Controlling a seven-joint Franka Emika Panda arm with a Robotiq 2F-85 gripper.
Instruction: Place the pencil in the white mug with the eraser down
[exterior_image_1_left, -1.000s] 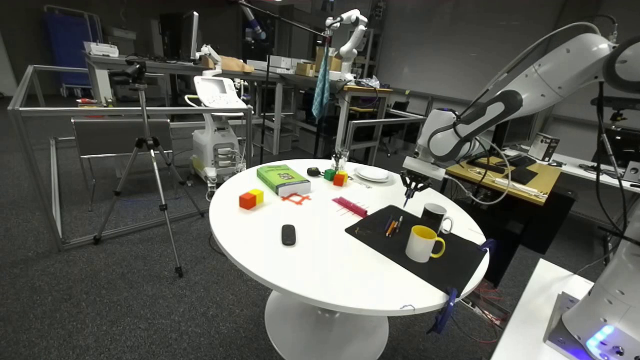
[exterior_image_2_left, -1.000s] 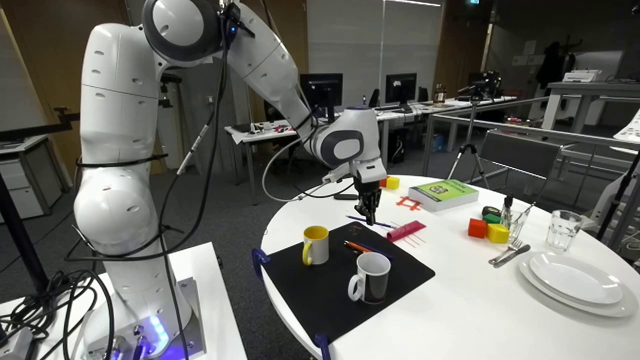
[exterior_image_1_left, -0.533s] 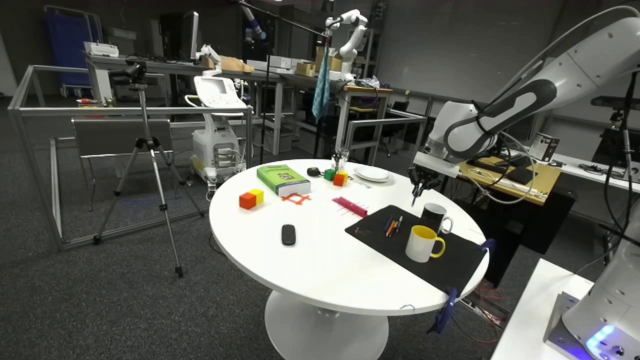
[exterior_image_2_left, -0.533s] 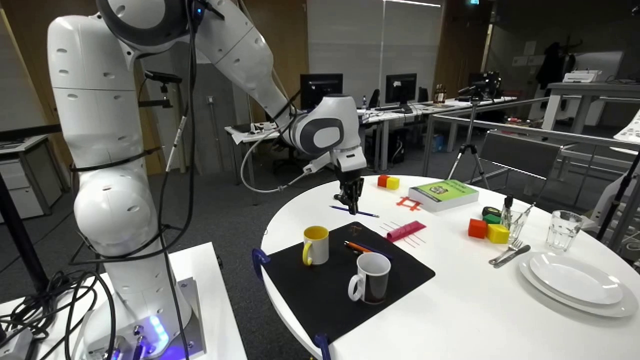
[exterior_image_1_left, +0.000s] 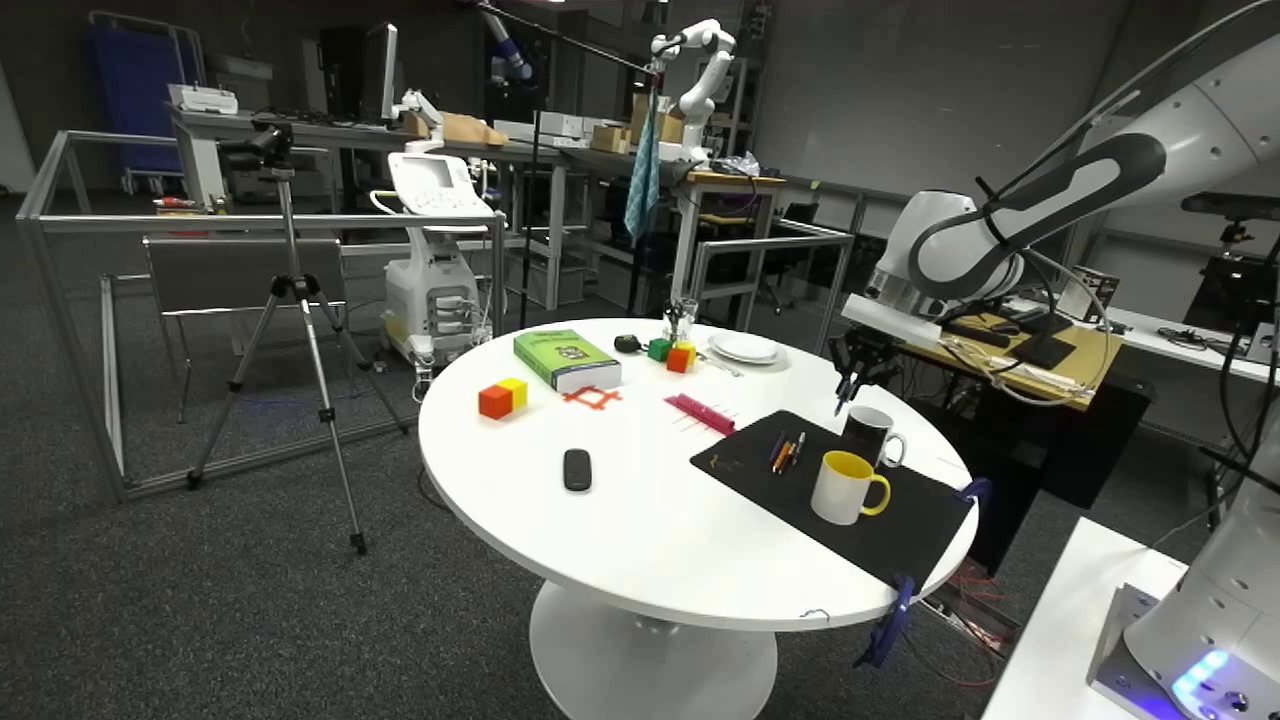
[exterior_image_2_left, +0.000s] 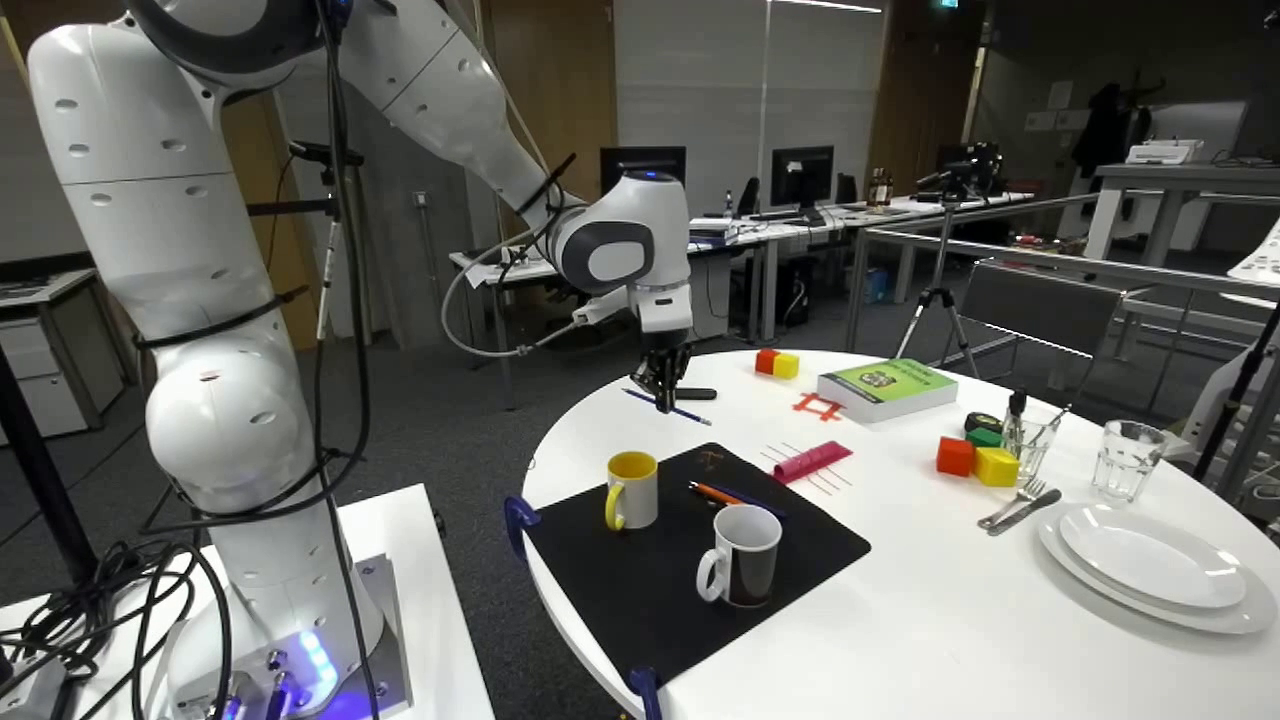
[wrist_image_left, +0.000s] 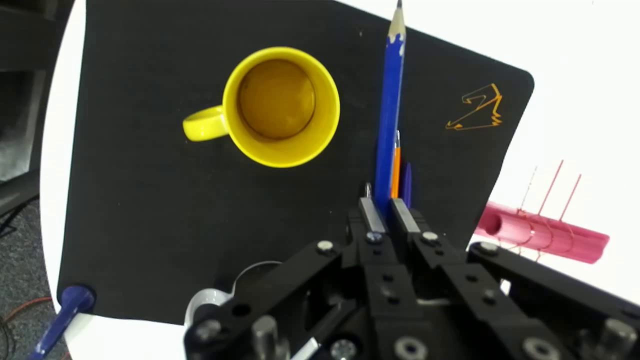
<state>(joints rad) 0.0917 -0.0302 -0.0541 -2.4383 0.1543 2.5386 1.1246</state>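
Note:
My gripper (wrist_image_left: 384, 212) is shut on a blue pencil (wrist_image_left: 389, 107), held in the air. In the wrist view the pencil's sharpened tip points to the top of the picture; its other end is hidden by the fingers. In an exterior view the pencil (exterior_image_2_left: 690, 414) lies nearly level across the fingertips, its sharpened end to the left. The white mug (exterior_image_2_left: 640, 503) has a yellow inside and a yellow handle. It stands upright on the black mat and also shows in an exterior view (exterior_image_1_left: 838, 497) and the wrist view (wrist_image_left: 325, 107). The pencil is beside the mug's opening in the wrist view.
A black-and-white mug (exterior_image_2_left: 750, 570) stands near the white mug on the black mat (exterior_image_2_left: 610, 590). Several pens (exterior_image_1_left: 784, 455) lie on the mat. A pink tube (exterior_image_2_left: 812, 461), a green book (exterior_image_2_left: 888, 388), cubes (exterior_image_2_left: 954, 456), a glass (exterior_image_2_left: 1125, 465) and plates (exterior_image_2_left: 1150, 560) are on the round table.
My gripper has moved with the pencil: leftward and slightly up in an exterior view, rightward in an exterior view, back toward the robot base. The mugs and table items have not moved.

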